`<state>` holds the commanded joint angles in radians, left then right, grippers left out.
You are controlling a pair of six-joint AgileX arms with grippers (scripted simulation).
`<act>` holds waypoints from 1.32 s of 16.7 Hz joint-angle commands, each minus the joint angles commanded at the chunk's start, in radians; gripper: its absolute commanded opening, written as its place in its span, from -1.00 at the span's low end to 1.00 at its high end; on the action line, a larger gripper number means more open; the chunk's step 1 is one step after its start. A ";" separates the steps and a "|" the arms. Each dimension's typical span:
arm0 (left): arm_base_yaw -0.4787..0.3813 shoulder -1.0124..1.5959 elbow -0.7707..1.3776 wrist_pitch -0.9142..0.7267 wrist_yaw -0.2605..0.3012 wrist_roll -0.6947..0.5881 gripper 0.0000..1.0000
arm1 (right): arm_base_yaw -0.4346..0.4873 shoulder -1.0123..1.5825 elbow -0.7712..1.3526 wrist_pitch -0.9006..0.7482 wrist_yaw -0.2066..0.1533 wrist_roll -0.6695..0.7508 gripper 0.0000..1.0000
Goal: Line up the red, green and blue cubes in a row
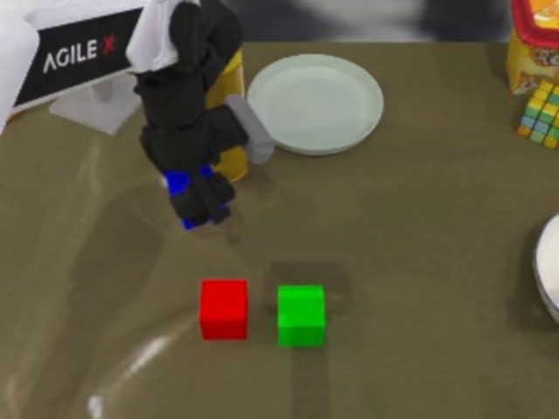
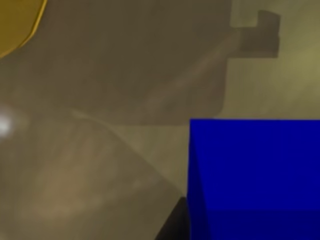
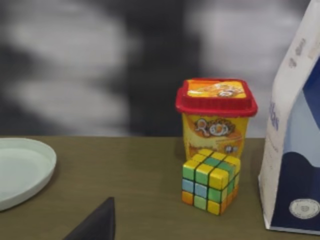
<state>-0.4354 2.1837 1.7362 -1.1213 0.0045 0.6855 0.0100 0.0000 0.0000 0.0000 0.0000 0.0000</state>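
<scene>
Olive desk (image 1: 419,262): our left gripper (image 1: 199,202), fingers pinching the blue cube (image 1: 179,182) and holding it near the red cube (image 1: 224,307), which sits just beside the green cube (image 1: 301,315), likely to extend their row; right arm parked out of view.

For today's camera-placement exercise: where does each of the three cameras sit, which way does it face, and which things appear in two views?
Top view: overhead, looking down at the table; shows the left gripper at the blue cube.
Left wrist view: on the left arm, facing the blue cube close up.
Right wrist view: on the right arm, facing the puzzle cube; a dark fingertip shows.
Shared: blue cube; puzzle cube.
</scene>
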 joint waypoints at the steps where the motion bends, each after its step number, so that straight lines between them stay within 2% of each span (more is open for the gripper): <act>1: 0.000 0.000 0.000 0.000 0.000 0.000 -1.00 | 0.000 0.000 0.000 0.000 0.000 0.000 1.00; 4: -0.021 0.010 0.012 -0.004 -0.001 0.001 -1.00 | 0.000 0.000 0.000 0.000 0.000 0.000 1.00; 6: -0.075 0.033 0.057 -0.027 -0.001 -0.004 -1.00 | 0.000 0.000 0.000 0.000 0.000 0.000 1.00; 15: -0.471 0.178 0.368 -0.189 -0.004 -0.048 -1.00 | 0.000 0.000 0.000 0.000 0.000 0.000 1.00; 17: -0.508 0.190 0.398 -0.204 -0.004 -0.053 -1.00 | 0.000 0.000 0.000 0.000 0.000 0.000 1.00; 22: -0.507 0.187 0.395 -0.199 -0.003 -0.051 -1.00 | 0.000 0.000 0.000 0.000 0.000 0.000 1.00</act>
<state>-0.9427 2.3710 2.1311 -1.3204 0.0010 0.6342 0.0100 0.0000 0.0000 0.0000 0.0000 0.0000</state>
